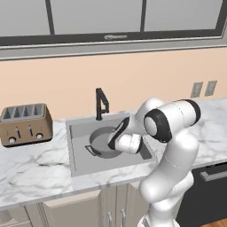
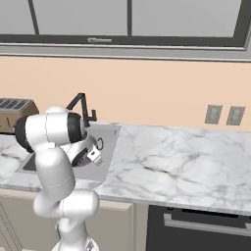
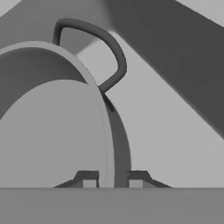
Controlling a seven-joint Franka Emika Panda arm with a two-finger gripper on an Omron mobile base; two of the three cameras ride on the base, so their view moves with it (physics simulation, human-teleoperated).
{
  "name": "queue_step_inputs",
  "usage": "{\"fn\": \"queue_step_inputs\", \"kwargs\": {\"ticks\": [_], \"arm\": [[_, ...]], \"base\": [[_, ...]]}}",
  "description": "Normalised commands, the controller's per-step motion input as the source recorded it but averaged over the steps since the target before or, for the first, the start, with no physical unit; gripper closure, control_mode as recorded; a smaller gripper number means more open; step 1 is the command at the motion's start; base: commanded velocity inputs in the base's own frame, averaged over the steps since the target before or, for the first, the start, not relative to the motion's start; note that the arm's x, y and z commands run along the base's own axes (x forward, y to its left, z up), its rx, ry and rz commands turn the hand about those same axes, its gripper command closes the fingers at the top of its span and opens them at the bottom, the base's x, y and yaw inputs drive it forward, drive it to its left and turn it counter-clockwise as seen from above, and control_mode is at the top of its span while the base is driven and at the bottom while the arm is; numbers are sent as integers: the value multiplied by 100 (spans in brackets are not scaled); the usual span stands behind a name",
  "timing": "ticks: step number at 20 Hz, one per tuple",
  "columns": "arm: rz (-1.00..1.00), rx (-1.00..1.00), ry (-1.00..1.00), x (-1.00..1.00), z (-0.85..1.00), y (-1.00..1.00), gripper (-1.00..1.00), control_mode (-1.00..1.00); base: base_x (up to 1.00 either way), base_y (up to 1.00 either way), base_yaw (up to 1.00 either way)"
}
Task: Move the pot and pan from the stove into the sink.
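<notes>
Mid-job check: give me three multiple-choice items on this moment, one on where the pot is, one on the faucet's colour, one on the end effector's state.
1. Where is the pot?
A. on the toaster
B. in the sink
C. on the floor

2. What colour is the faucet?
A. black
B. gold
C. white

3. How is the end effector?
A. wide open above the counter
B. shut on a mug
C. shut on the pot's rim

Answers:
1. B, the left base view shows the round pot with its loop handle inside the basin.
2. A, it stands dark and slim at the sink's back edge.
3. C, the hand view shows the two fingertips on either side of the pot's thin wall.
</notes>
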Motion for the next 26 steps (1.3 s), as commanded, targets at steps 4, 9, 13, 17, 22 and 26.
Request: {"fn": "queue_step_inputs", "kwargs": {"ticks": [4,9,13,17,22,26], "arm": [[0,0,-4,5,-45,1,100,-100],[0,0,-4,8,-10,0,100,-100],[0,0,-5,40,-35,0,100,-100],[0,0,-4,16,-21,0,-100,-100],[0,1,0,1,5,0,-100,-100],[-1,2,9,6,61,0,-100,-100]], "base": [[0,0,0],[0,0,0],[0,0,0],[0,0,0],[0,0,0],[0,0,0]]}}
